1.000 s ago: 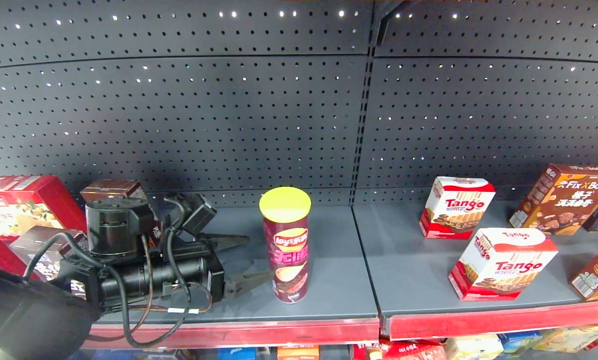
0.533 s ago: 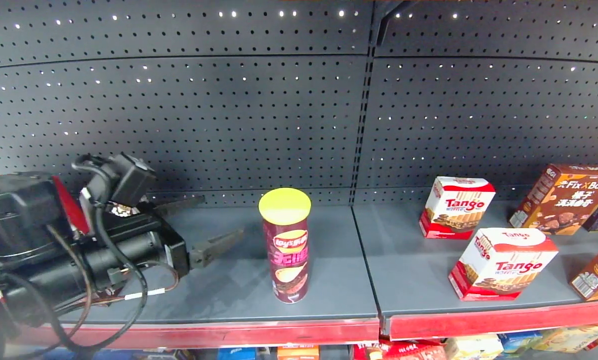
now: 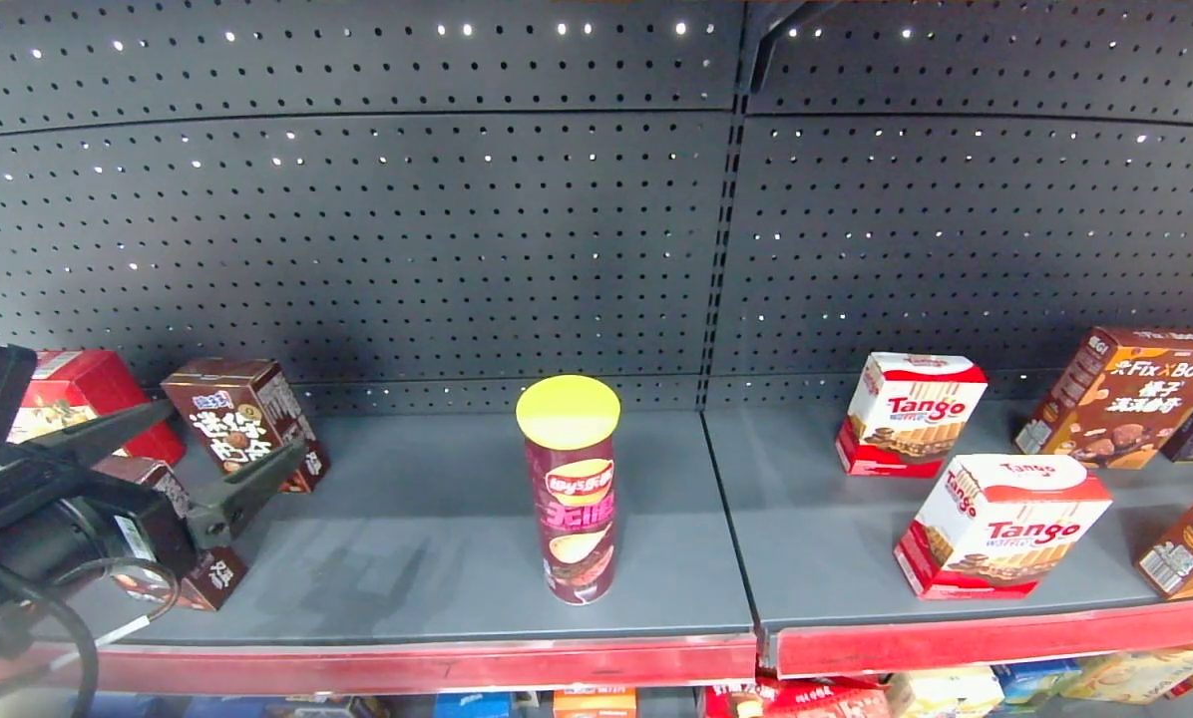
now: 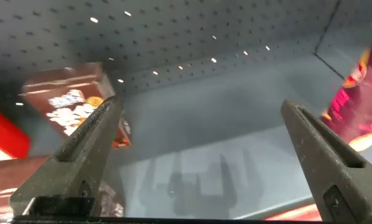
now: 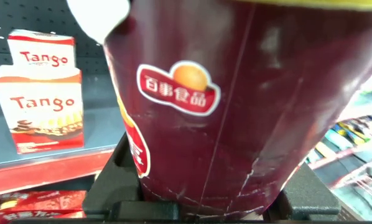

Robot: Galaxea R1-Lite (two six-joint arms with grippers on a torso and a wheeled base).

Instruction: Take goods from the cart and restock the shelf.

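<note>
Judging by looks, held chip can (image 5: 223, 106) is rated light, stiff, slick; mid-body grip is advised. R gripper (image 5: 201, 208) fingers are clamped on it; L gripper (image 3: 237, 429) fingers are spread wide, empty.

A shop — pegboard shelf (image 3: 437, 538) holding snack boxes (image 3: 1000, 524).

The head camera faces the shelf (image 3: 437, 538) from the front at middle range, looking slightly down. The left wrist camera sits low at the shelf's left end and looks right and far between the left gripper's (image 4: 201, 106) spread fingers. It shares the brown box (image 4: 74, 102) and standing can (image 4: 360, 106) with the head view. The right wrist camera sits close behind a held can (image 5: 236, 106), facing the right-side white boxes (image 5: 40, 115), which the head view also shows.
</note>
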